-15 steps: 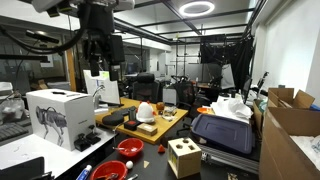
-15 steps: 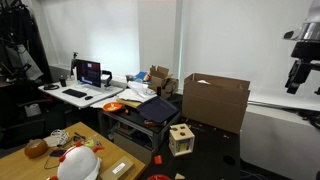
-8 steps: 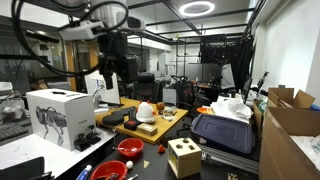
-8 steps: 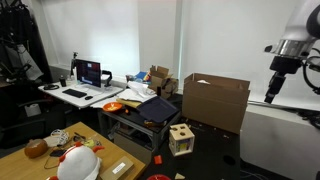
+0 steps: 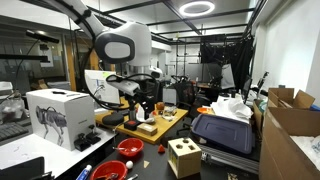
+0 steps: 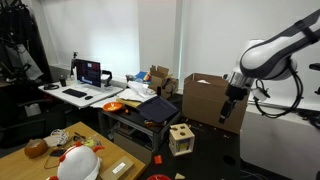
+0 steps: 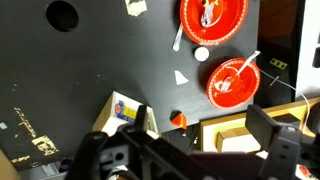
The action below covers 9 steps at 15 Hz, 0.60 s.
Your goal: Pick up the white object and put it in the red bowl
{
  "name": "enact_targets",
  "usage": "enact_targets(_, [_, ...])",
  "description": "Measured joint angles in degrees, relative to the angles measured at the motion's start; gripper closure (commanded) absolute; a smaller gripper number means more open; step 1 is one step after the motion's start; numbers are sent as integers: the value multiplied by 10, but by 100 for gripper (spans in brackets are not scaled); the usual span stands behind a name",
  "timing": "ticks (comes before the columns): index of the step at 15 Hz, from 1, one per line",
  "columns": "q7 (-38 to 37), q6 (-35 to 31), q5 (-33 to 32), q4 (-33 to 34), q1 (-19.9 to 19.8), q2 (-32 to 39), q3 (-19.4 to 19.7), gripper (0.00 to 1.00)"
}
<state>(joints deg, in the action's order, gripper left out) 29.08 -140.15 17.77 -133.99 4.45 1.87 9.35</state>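
- Nearest, the wooden cube with holes (image 5: pixel 183 157) sits on the black table (image 7: pixel 90 60), with the red bowl (image 5: pixel 129 148) a little apart from it.
- In the wrist view, a white round piece (image 7: pixel 201 54) lies on the table between that bowl and the wider orange-red bowl (image 7: pixel 212 17). A white triangle (image 7: pixel 181 76) lies near the red bowl.
- Farther back, the gripper (image 5: pixel 146 104) hangs above the black table, its fingers spread wide and empty.

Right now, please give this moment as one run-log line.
claw: open, empty | position: above black tabletop | red bowl: beside wider red bowl
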Motion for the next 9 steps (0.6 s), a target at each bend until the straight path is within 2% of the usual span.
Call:
enact_targets(3, [1, -14, 29, 81, -14, 103, -50, 0])
enact_targets(9, [-21, -15, 6, 209, -46, 257, -122, 0])
